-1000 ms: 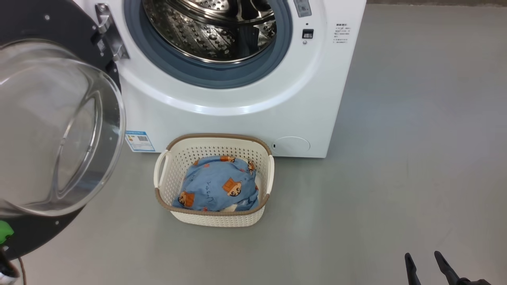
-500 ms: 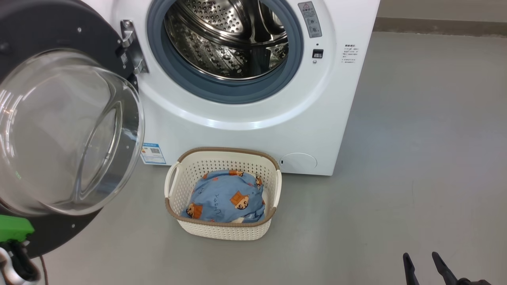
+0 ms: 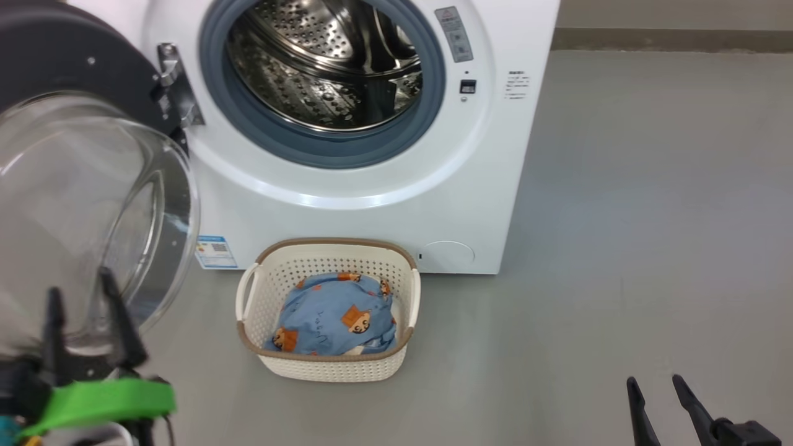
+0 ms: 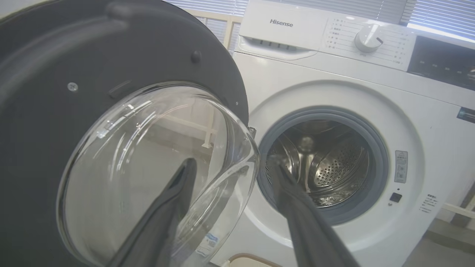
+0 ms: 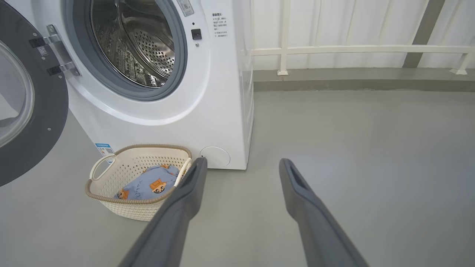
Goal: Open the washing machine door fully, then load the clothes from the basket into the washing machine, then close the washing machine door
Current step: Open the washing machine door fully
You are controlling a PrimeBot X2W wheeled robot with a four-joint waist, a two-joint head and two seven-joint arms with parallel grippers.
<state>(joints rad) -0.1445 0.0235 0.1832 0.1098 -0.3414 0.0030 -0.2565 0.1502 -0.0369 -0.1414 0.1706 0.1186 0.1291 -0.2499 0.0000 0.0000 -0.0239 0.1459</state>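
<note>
The white washing machine (image 3: 384,186) stands with its steel drum (image 3: 322,68) exposed. The washing machine door (image 3: 93,186) is swung wide to the left, its clear porthole bulging toward me. The basket (image 3: 263,362) sits on the floor against the machine's front, holding the clothes (image 3: 334,316), a blue bundle with orange figures. My left gripper (image 3: 83,297) is open at the lower left, in front of the door glass, with nothing between its fingers. In the left wrist view the left gripper (image 4: 232,163) points between the door (image 4: 55,111) and the drum (image 4: 323,163). My right gripper (image 3: 653,381) is open and empty, low at the right.
Grey floor (image 3: 619,217) spreads to the right of the machine. In the right wrist view the right gripper (image 5: 243,163) points past the basket (image 5: 111,202) and the clothes (image 5: 148,183); a white railing (image 5: 352,50) and a raised ledge run behind the machine (image 5: 207,92).
My left gripper has come up into the head view at the lower left with its fingers apart. The head camera has shifted; basket, clothes and right gripper stay as they were.
</note>
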